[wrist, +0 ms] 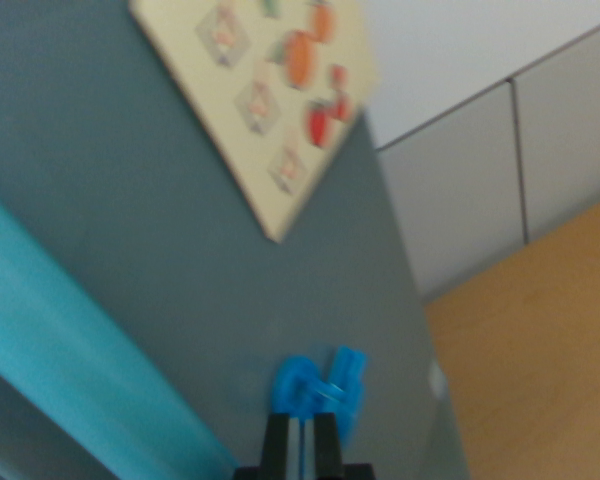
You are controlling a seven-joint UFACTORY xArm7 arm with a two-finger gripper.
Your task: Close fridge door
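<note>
The fridge door (230,300) is filling most of the wrist view, a flat, rigid grey-blue panel, likely smooth and heavy on its hinge; pushing flat on its face suits better than gripping. The pincer (315,390), black-tipped, is sitting with its tips together against it. A tan card (270,100) with fruit pictures is hanging above, a turquoise band (70,350) running alongside; pale cabinets (500,170) and wooden floor (540,350) are lying beyond.

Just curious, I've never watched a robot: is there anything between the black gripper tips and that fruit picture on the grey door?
Yes. The wrist view shows a blue object on the grey door between the gripper and the fruit picture.
</note>
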